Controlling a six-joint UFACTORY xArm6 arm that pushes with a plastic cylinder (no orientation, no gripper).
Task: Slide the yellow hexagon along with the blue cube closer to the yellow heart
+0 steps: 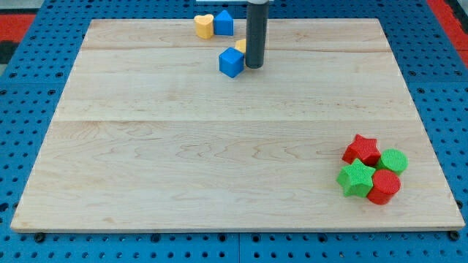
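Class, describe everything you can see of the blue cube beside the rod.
The blue cube is a small, solid-looking, matte block, resting flat on the wooden board near the view's top centre, turned so a corner faces the view's bottom. My tip stands just to its right, seemingly touching; a yellow sliver, probably the hexagon, peeks out behind.

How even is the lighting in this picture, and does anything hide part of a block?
Camera view: soft, even light, only faint shadows under the blocks, no glare on the wooden board. Focus is sharp throughout. The rod, my tip just right of the blue cube, hides most of the yellow hexagon.
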